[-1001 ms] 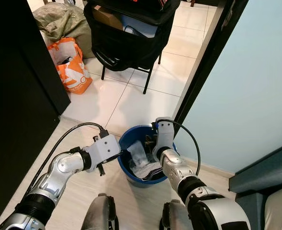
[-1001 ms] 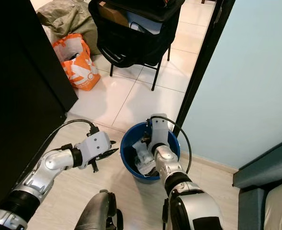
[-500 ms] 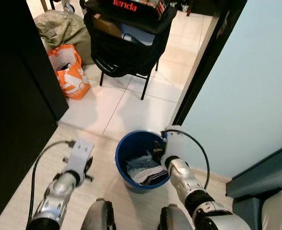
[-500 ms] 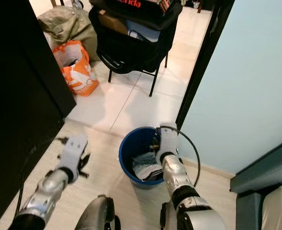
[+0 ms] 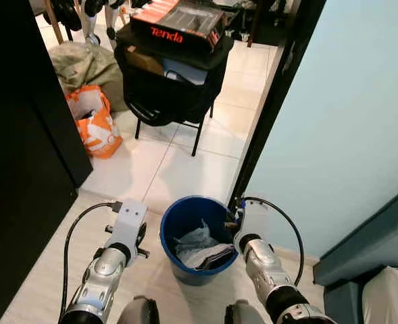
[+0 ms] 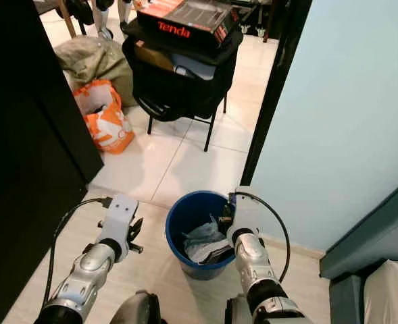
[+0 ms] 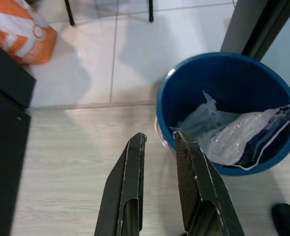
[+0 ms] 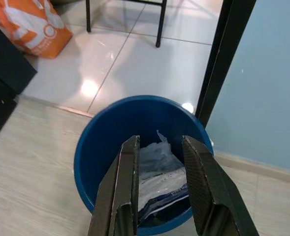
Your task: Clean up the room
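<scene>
1. The left gripper (image 7: pixel 157 140) is held low over the pale wood floor (image 7: pixel 71 162), just beside the blue bucket (image 5: pixel 178 214); its two black fingers (image 7: pixel 135 167) are parted narrowly and nothing is held between them, both fingertips lying clear of the bucket's outer wall.
2. The right gripper (image 8: pixel 159 143) is poised above the bucket's rim on the side nearest the dark door frame (image 5: pixel 266 115); its fingers (image 8: pixel 127 177) are also spread a moderate way and are seen to be empty.
3. The task's thing, the crumpled plastic wrapping (image 7: pixel 233 137) with a dark-edged packet, is lying inside the bucket, at its bottom, so this piece of rubbish can be judged as already binned.
4. The step in hand is judged to be a withdrawal from the bucket. It is done well if both arms are raised straight up before any turn is made, so that the rim is not clipped and the bucket is not tipped; the cable at the right wrist should be kept off the rim.
5. Farther off, beyond the wood-to-tile edge of the floor, an orange bag (image 5: pixel 94 121) is seen by the dark cabinet (image 5: pixel 23 121), and a black folding chair (image 5: pixel 171 88) is loaded with a Tenda box (image 5: pixel 178 23).
</scene>
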### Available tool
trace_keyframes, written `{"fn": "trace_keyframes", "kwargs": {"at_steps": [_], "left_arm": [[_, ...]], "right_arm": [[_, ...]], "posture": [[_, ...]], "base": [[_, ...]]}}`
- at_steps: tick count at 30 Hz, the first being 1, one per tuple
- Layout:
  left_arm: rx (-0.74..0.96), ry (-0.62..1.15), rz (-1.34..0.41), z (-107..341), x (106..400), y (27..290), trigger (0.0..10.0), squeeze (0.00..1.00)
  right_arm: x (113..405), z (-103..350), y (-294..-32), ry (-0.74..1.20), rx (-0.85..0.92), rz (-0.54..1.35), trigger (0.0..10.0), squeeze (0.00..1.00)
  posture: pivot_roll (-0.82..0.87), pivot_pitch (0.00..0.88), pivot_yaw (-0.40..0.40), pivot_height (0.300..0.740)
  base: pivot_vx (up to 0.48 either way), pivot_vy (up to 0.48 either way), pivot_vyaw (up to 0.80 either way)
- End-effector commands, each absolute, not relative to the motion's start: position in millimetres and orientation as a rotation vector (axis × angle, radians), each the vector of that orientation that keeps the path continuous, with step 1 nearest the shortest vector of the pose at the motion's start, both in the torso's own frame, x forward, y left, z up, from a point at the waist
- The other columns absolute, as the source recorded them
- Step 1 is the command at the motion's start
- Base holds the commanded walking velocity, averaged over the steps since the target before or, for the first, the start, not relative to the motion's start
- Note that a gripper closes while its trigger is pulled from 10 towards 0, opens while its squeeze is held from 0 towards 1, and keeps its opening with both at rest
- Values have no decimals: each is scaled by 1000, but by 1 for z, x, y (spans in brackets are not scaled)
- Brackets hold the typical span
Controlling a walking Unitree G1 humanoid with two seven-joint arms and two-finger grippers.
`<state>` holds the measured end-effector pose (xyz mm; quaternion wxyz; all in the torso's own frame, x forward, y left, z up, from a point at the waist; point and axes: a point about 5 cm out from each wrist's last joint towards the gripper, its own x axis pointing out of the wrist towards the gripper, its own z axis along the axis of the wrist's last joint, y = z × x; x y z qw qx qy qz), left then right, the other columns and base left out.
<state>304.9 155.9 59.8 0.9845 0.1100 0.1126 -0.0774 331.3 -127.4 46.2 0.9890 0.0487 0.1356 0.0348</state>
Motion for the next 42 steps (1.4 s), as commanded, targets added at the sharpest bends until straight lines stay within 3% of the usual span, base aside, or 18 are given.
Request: {"fn": "trace_keyframes", "kwargs": {"at_steps": [1,19,38,42], "left_arm": [[235,255,-165,54,302,153,10000,0],[212,266,-178,54,299,147,10000,0],[145,324,-176,44,291,145,10000,0],[163,348,-162,40,290,146,10000,0]], "right_arm": [[327,41,-130,286,112,52,10000,0],[323,39,-130,295,110,60,10000,0],[316,29,-129,352,69,78,10000,0],[315,28,-131,355,65,69,10000,0]], "posture": [[94,119,-21,683],[98,123,-23,728],[95,114,-22,728],[91,120,-20,728]], "base": [[0,0,0],[0,0,0],[0,0,0],[0,-480,0]]}}
